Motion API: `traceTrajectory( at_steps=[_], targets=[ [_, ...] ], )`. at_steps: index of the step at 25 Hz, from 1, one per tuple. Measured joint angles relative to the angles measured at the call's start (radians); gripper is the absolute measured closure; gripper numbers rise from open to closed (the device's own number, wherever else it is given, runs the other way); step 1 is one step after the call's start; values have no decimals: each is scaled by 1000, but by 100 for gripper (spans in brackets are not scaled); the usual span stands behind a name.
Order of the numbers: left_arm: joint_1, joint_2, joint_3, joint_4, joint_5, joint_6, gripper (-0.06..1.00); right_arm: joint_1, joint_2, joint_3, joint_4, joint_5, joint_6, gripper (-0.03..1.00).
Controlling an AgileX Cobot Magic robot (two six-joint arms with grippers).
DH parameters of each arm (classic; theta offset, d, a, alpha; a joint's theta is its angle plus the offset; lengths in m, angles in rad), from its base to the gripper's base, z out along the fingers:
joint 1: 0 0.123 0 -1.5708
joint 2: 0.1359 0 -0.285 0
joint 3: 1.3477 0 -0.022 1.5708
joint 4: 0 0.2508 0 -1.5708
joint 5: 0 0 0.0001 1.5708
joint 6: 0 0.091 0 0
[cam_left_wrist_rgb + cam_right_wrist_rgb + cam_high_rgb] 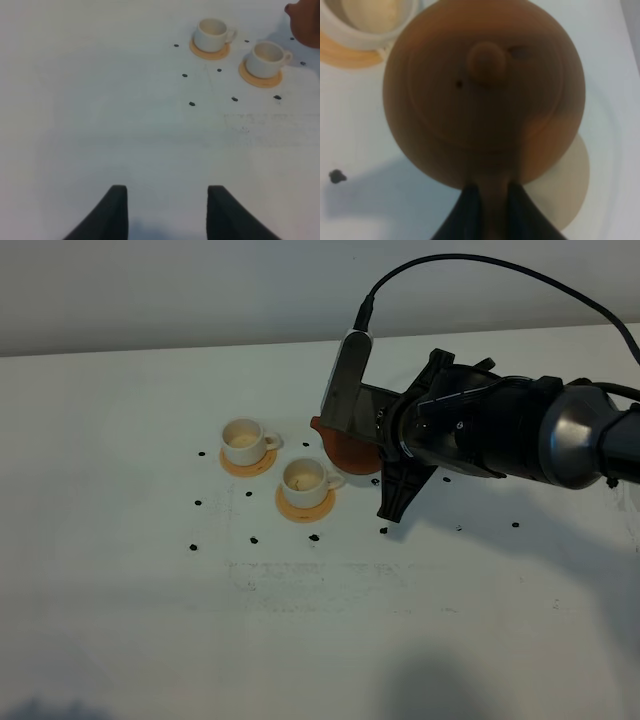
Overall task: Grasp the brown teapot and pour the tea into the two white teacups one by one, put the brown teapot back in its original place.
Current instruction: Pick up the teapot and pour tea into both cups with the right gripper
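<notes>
The brown teapot (343, 446) hangs over the cream saucer (356, 478), its spout toward the two white teacups. In the right wrist view the brown teapot (480, 90) fills the picture, and my right gripper (490, 212) is shut on its loop handle. The saucer (572, 185) shows off to one side under it. One teacup (243, 440) stands at the far left and the other teacup (304, 477) close to the spout. Both look pale inside. The tea is hidden. My left gripper (167, 212) is open over bare table, well away from the teacups (212, 34) (267, 58).
Each cup stands on an orange-tan coaster (248, 465) (305, 506). Small black dots (314, 537) mark the white table around them. The right arm (500, 430) reaches in from the right edge, with a cable arching above it.
</notes>
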Motion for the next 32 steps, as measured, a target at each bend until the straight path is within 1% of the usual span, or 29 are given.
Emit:
traceTrajectory(
  at_steps=[5,8,15,23,32],
  targets=[
    [0,0,0,0,0,0,52,1,-11,53,-8,-45,0,87],
    [0,0,0,0,0,0,52,8,-28,58,-23,-54,0,87],
    [0,0,0,0,0,0,52,38,-34,58,-123,-73,0,87],
    [0,0,0,0,0,0,52,41,-34,58,-253,-76,0,87],
    [0,0,0,0,0,0,52,41,-34,63,-328,-80,0,87]
  ],
)
